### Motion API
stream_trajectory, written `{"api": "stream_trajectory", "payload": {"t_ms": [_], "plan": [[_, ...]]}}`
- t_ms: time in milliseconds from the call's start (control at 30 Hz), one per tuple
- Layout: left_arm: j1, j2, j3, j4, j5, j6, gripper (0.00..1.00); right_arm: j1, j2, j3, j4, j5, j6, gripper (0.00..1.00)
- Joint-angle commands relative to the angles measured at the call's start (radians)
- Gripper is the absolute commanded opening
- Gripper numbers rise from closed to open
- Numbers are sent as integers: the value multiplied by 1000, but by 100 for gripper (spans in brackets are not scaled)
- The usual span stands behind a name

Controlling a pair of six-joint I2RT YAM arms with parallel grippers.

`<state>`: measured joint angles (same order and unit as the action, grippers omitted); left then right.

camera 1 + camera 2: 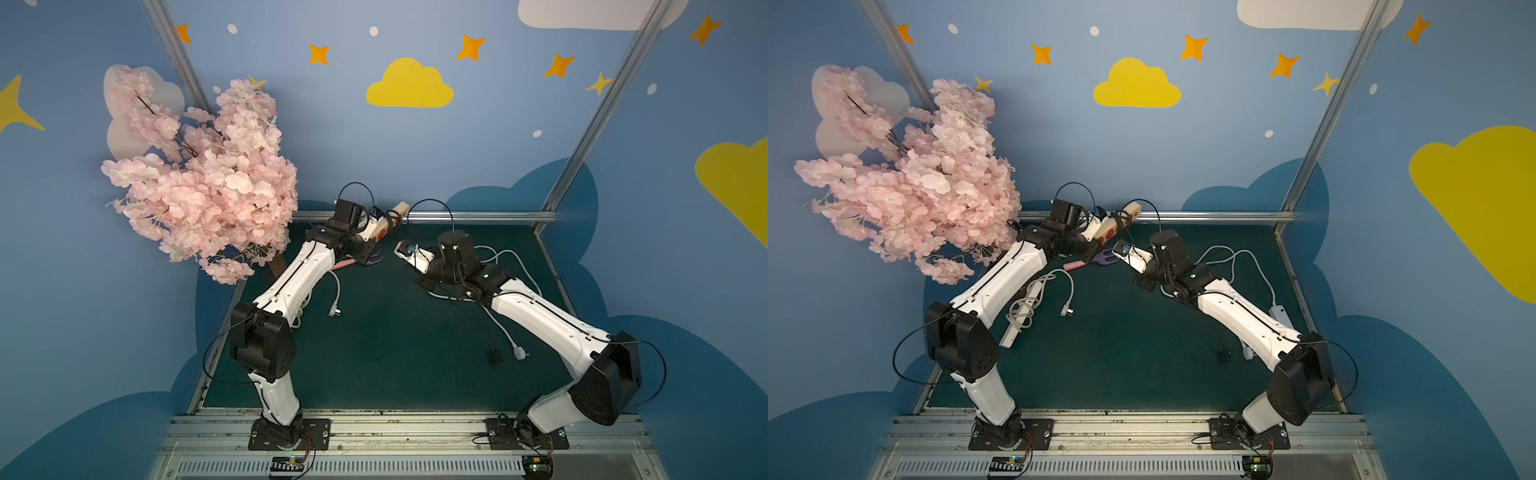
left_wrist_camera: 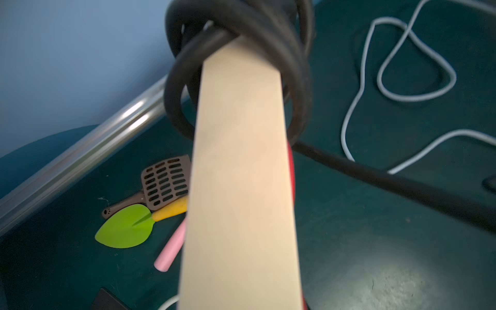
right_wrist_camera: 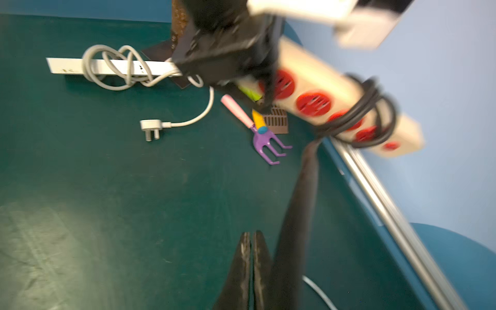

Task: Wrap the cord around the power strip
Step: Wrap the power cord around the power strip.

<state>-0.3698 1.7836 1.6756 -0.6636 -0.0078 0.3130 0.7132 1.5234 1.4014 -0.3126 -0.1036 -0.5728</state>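
Power strip (image 3: 319,71), cord (image 3: 362,107) looped round it, gripped by left claw (image 1: 371,227); right claw (image 3: 252,257) closed empty beside cord.

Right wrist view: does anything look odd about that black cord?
Yes. The right gripper is shut, yet the black cord runs beside its fingers, not between them, so it seems to grip nothing.

We're in a robot lab cell, kid-themed: 2 arms (image 1: 291,278) bolted to an alu rail (image 1: 415,428), green mat (image 1: 395,332), blue walls (image 1: 353,145) w/ cloud (image 1: 409,85) & star (image 1: 319,54) decals, fake tree (image 1: 208,178).
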Motion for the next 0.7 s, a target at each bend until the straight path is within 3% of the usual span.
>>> {"api": "stream_trajectory", "payload": {"t_ms": [0, 233, 433, 667], "plan": [[-23, -59, -56, -74, -21, 134, 3, -52, -2, 176, -109, 2, -132, 0], [-89, -83, -29, -365, 289, 244, 3, -241, 248, 531, -304, -168, -180, 0], [-130, -145, -52, -429, 590, 296, 3, -316, 420, 728, -329, -260, -167, 0], [-111, -226, -47, -403, 805, 299, 2, -400, 519, 789, -282, -429, -46, 0]]}}
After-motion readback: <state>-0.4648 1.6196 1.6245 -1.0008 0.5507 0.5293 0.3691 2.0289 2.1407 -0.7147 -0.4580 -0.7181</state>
